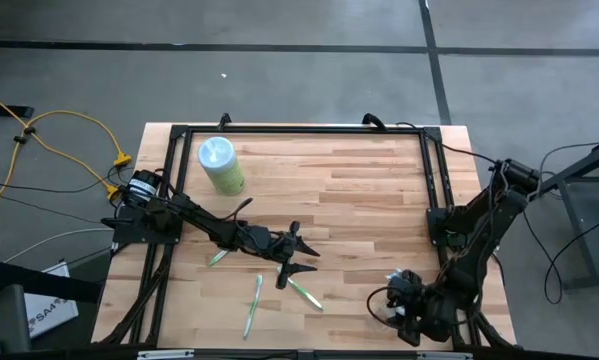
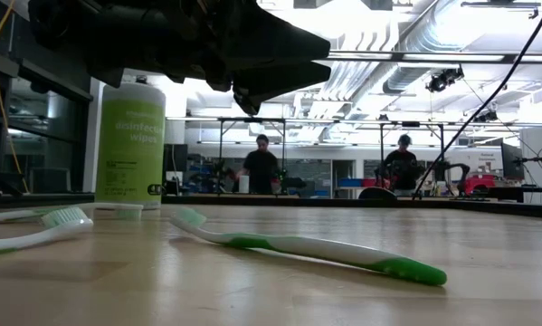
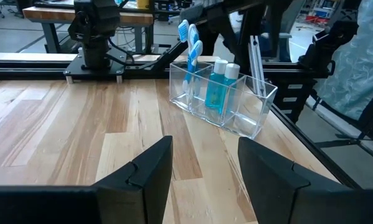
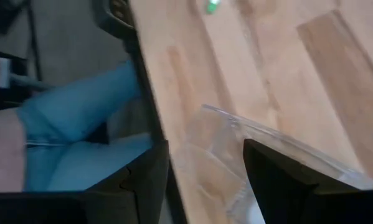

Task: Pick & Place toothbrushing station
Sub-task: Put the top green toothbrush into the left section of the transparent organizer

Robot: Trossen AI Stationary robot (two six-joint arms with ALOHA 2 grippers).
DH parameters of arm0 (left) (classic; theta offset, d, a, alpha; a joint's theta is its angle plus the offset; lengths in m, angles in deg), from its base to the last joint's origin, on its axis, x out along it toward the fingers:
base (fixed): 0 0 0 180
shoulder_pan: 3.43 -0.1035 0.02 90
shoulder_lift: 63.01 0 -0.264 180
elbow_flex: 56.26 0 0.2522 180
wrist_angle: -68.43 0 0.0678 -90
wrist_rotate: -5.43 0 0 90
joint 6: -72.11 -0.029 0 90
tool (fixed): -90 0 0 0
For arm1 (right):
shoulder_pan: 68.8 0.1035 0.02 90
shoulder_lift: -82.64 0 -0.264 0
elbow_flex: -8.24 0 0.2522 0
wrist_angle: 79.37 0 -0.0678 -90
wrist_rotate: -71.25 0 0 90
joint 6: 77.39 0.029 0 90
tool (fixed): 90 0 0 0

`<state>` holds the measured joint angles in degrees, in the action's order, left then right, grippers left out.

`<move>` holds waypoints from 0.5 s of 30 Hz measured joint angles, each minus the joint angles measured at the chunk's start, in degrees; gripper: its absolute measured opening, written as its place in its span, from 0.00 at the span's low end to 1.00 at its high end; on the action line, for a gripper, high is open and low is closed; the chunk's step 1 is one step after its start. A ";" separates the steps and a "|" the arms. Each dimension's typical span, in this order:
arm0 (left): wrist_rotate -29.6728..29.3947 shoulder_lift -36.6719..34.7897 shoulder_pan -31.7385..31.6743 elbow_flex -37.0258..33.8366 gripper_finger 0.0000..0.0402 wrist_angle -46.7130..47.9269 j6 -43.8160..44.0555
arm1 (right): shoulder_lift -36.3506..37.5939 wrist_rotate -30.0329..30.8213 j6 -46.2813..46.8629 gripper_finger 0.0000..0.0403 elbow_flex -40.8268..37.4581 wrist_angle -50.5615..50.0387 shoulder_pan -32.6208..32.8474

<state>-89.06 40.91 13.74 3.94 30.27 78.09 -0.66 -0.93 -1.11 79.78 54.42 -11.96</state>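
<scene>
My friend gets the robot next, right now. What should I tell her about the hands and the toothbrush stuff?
Left tool: open and empty, mid-table, above the loose toothbrushes.
Right tool: open, at the clear holder near the table's right front edge. I cannot tell whether it touches the holder.
Things: three green toothbrushes lie flat on the table. The blue toothbrushes and blue tubes stand in the holder.
Done: the blue things are in the holder.
Left: probably the three green toothbrushes need picking up and putting in.
The wipes canister stands at the back left and is not part of the job.
</scene>
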 joint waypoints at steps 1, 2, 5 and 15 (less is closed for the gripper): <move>0.00 0.00 0.02 0.00 0.44 0.00 0.00 | 0.24 -0.02 -0.31 0.49 0.00 0.92 0.00; 0.00 0.00 0.02 0.00 0.44 0.00 0.00 | 0.43 -0.05 -0.96 0.49 0.00 2.00 0.00; 0.00 0.00 0.00 0.00 0.44 0.00 0.00 | 1.14 -0.05 -3.91 0.49 0.00 6.41 0.00; -0.37 -2.88 0.00 -0.07 0.44 -0.38 0.26 | 1.59 -0.20 -23.87 0.49 0.00 21.29 -3.93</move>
<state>-89.43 38.02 13.74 3.87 29.89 78.35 0.93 -1.13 -24.99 79.78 75.71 -15.88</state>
